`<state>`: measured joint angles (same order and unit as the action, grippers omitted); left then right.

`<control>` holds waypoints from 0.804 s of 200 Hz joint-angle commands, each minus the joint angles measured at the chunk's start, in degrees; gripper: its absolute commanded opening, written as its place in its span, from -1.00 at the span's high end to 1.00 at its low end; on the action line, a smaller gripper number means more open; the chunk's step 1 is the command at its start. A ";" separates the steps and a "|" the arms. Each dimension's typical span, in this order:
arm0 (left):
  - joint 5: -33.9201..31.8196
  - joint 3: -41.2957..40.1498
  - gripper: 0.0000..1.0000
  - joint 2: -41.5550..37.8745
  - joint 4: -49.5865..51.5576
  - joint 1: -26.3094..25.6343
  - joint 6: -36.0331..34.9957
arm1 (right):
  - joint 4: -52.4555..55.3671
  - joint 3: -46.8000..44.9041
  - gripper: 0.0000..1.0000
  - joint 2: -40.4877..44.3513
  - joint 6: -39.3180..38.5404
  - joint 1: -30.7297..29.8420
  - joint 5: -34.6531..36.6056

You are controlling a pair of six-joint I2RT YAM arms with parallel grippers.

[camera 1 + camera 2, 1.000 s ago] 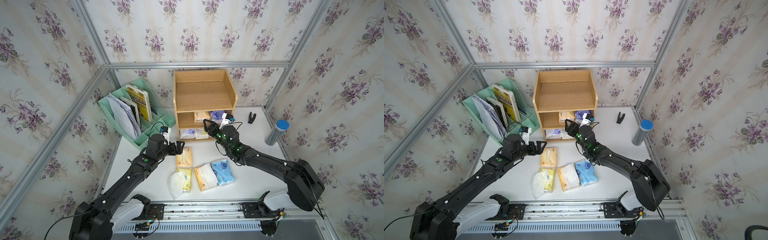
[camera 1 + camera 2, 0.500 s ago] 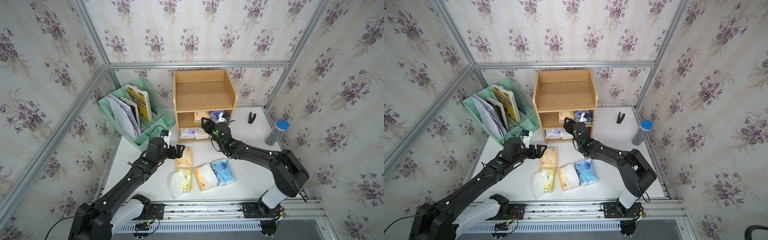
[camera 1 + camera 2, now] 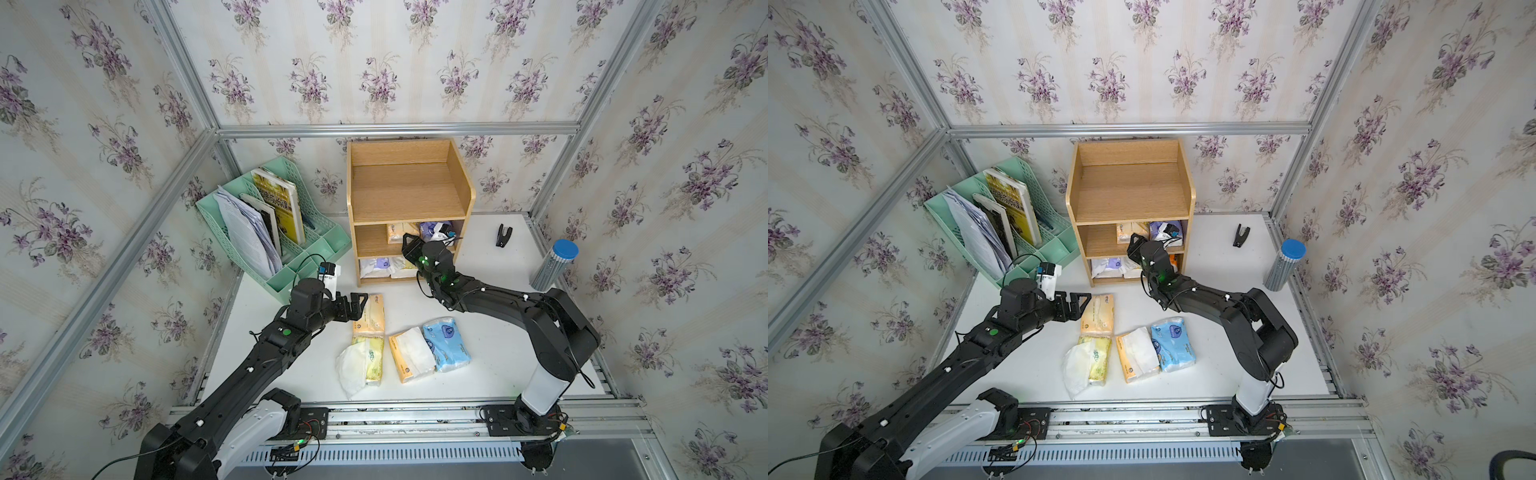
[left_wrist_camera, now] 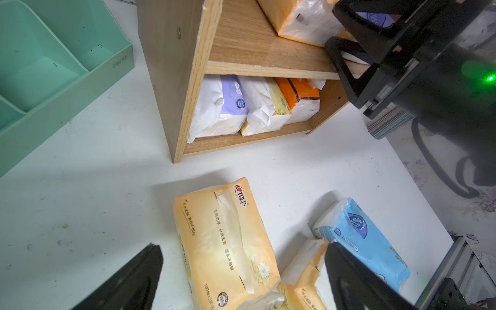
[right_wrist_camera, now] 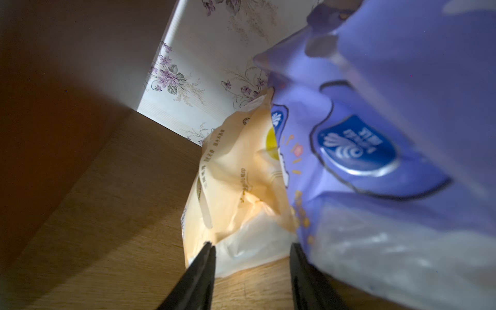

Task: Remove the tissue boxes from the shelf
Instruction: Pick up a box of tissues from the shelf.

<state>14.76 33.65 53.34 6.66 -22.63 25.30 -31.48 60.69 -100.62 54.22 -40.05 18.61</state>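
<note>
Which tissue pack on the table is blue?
The light blue pack, rightmost of four on the table in both top views. Beside it lie an orange pack with white tissue, a yellow pack and a pale orange pack.

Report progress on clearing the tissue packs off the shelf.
Done: on the table lie the pale orange pack, yellow pack, orange-and-white pack and light blue pack. In hand: the right gripper reaches into the middle tier of the shelf, straddling a second pale orange pack; grip unclear. The left gripper hovers open over the table. Left: that pack, its purple neighbour, and the bottom tier's lilac pack, yellow-edged pack and bright orange pack.
</note>
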 commanded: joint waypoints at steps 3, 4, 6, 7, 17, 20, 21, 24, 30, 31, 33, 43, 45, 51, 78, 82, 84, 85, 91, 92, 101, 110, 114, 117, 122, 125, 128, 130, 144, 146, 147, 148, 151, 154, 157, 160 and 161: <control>-0.03 -0.07 -0.98 -0.82 1.02 0.03 -0.69 | 3.25 0.20 0.22 -0.04 -0.33 0.06 0.66; -0.02 -0.07 -0.98 -0.85 1.05 -0.05 -0.60 | 3.35 0.17 0.23 -0.03 -0.38 0.06 0.65; 0.00 -0.07 -0.98 -0.93 1.09 -0.05 -0.58 | 3.42 0.21 0.25 0.02 -0.41 0.06 0.57; 0.00 -0.07 -0.98 -0.94 1.13 -0.04 -0.59 | 3.44 0.17 0.27 0.05 -0.46 0.06 0.56; -0.09 0.06 -0.98 -1.26 1.45 -0.07 -0.37 | 3.47 -0.19 0.41 0.39 -0.84 0.06 0.14; -0.10 0.06 -0.98 -1.37 1.48 -0.07 -0.35 | 3.53 -0.26 0.44 0.55 -0.91 0.06 -0.04; -0.09 0.08 -0.98 -1.38 1.50 -0.10 -0.35 | 3.53 -0.28 0.45 0.58 -0.93 0.06 -0.10; -0.05 0.16 -0.98 -1.44 1.59 -0.01 -0.26 | 3.49 -0.36 0.49 0.69 -1.02 0.10 -0.29; -0.02 0.24 -0.98 -1.56 1.65 0.00 -0.04 | 3.45 -0.58 0.56 0.98 -1.25 0.07 -0.71; -0.01 0.26 -0.98 -1.61 1.67 0.02 -0.01 | 3.45 -0.62 0.57 1.05 -1.32 0.07 -0.78; -0.02 0.27 -0.98 -1.65 1.69 -0.05 0.07 | 3.49 -0.71 0.58 1.15 -1.42 0.06 -0.88; 0.08 0.41 -0.98 -1.82 1.80 -0.06 0.47 | 3.77 -0.92 0.69 1.62 -1.78 0.06 -1.69; 0.15 0.44 -0.98 -1.83 1.90 -0.07 0.57 | 3.73 -1.03 0.71 1.73 -1.82 0.06 -1.90; 0.25 0.59 -0.97 -1.91 2.02 -0.08 0.83 | 3.88 -1.18 0.76 1.95 -1.97 0.06 -2.59; 0.84 0.80 -0.98 -2.53 2.40 -0.09 2.06 | 4.67 -2.53 0.84 3.85 -2.44 -0.36 -5.48; 0.88 0.80 -0.98 -2.66 2.54 -0.12 2.24 | 4.81 -2.80 0.84 4.17 -2.45 -0.55 -5.77; 0.84 0.80 -0.98 -2.77 2.52 -0.06 2.39 | 4.84 -2.95 0.85 4.30 -2.45 -0.57 -5.89; 0.86 0.89 -0.98 -2.79 2.59 -0.10 2.43 | 4.85 -3.03 0.85 4.39 -2.45 -0.65 -6.01; 0.97 0.96 -0.98 -3.02 2.62 -0.11 2.71 | 4.95 -3.41 0.85 4.84 -2.53 -1.01 -6.48; 0.97 0.97 -0.98 -3.04 2.64 -0.08 2.72 | 4.90 -3.53 0.85 4.92 -2.58 -1.00 -6.53; 1.14 0.98 -0.98 -3.32 2.74 -0.18 3.06 | 5.16 -3.98 0.85 5.52 -2.71 -1.55 -7.12; 1.43 1.07 -0.98 -3.66 2.75 -0.22 3.39 | 5.39 -4.54 0.85 6.04 -2.39 -2.02 -7.79; 1.61 1.08 -0.98 -3.76 2.75 -0.22 3.51 | 5.27 -4.82 0.85 6.25 -2.14 -2.25 -8.18; 1.78 1.19 -0.98 -3.84 2.82 -0.22 3.64 | 5.01 -5.09 0.85 6.42 -1.97 -2.38 -8.55; 2.03 1.32 -0.98 -4.01 2.79 -0.22 3.91 | 4.66 -5.60 0.85 6.71 -1.72 -2.77 -8.91; 2.24 1.41 -0.98 -4.10 2.75 -0.22 4.03 | 4.42 -5.87 0.85 6.91 -1.58 -3.02 -9.10; 2.38 1.48 -0.98 -4.19 2.78 -0.22 4.20 | 4.23 -6.12 0.84 7.11 -1.45 -3.28 -9.18; 2.51 1.59 -0.98 -4.20 2.76 -0.17 4.33 | 4.17 -6.31 0.84 7.21 -1.41 -3.39 -9.27; 3.18 1.93 -0.98 -4.53 2.78 -0.25 5.17 | 3.89 -7.03 0.74 7.83 -1.04 -4.35 -9.78; 3.30 2.01 -0.98 -4.55 2.76 -0.27 5.26 | 3.89 -7.11 0.71 7.88 -1.04 -4.47 -9.92; 3.32 2.02 -0.98 -4.60 2.71 -0.29 5.32 | 3.84 -7.13 0.68 7.93 -1.04 -4.53 -10.05; 3.37 2.03 -0.98 -4.63 2.69 -0.30 5.35 | 3.82 -7.15 0.66 8.00 -1.09 -4.61 -10.11; 3.42 2.07 -0.98 -4.65 2.71 -0.37 5.50 | 3.67 -7.32 0.59 8.15 -1.22 -4.82 -10.25; 3.51 2.12 -0.98 -4.73 2.67 -0.34 5.61 | 3.59 -7.40 0.50 8.30 -1.36 -4.92 -10.39; 3.46 2.20 -0.98 -4.74 2.67 -0.31 5.63 | 3.60 -7.59 0.40 8.52 -1.38 -5.06 -10.56; 3.54 2.25 -0.98 -4.74 2.74 -0.46 5.70 | 3.60 -7.72 0.29 8.71 -1.39 -5.12 -10.73; 3.53 2.32 -0.98 -4.74 2.70 -0.43 5.76 | 3.65 -7.79 0.25 8.78 -1.39 -5.12 -10.76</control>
<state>16.86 35.16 48.93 9.65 -22.92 29.45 -27.55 53.69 -93.01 52.75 -44.36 10.09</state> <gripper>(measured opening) 0.989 0.199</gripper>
